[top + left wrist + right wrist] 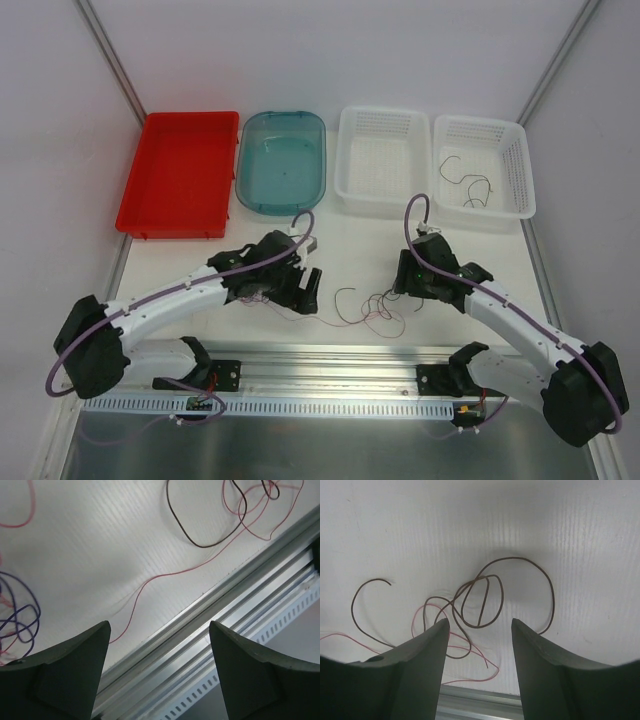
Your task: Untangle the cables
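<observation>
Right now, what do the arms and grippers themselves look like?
Left arm and right arm: white links, black joints and bases, a lilac cable along each, looping near the wrist. Left gripper and right gripper: two broad, dark wedge-shaped fingers each. No markings visible.

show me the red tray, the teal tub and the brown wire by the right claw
red tray (pixel 180 170): top external view, bare floor of the tray
teal tub (pixel 283 165): top external view, bare middle of its floor
brown wire (pixel 518 558): right wrist view, top of its big loop
</observation>
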{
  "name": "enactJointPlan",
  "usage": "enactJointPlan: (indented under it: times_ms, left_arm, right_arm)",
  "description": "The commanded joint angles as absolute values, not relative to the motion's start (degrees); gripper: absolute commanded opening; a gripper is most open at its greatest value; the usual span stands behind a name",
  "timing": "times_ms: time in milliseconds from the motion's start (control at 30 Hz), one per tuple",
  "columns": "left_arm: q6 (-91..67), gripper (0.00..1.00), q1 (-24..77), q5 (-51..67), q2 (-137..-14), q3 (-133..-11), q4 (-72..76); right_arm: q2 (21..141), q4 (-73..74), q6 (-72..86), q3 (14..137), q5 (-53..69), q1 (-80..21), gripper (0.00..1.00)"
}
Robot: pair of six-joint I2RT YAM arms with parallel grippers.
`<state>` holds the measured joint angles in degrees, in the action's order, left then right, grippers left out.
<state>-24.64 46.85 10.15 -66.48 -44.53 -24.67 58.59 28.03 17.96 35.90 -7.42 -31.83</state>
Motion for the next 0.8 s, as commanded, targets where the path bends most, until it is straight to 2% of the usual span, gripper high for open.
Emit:
enactJointPlan:
  times_ms: [0, 367, 767]
  left_arm:
    - [-18.82, 0.80, 51.67, 7.39, -71.61, -48.33, -21.80]
    - [-11.08, 0.72, 64.94, 4.05, -90.78, -56.25, -12.93]
    - [-10.90, 0.61, 68.03, 3.34, -99.14, -57.66, -8.53]
  right_arm:
    - [59.76, 20.93, 23.11, 33.84, -6.25, -30.77, 0.56]
    - [61.70, 17.14, 25.66, 30.76, -7.12, -29.36, 0.50]
    - [64.25, 12.83, 26.98, 28.74, -4.04, -27.25, 0.41]
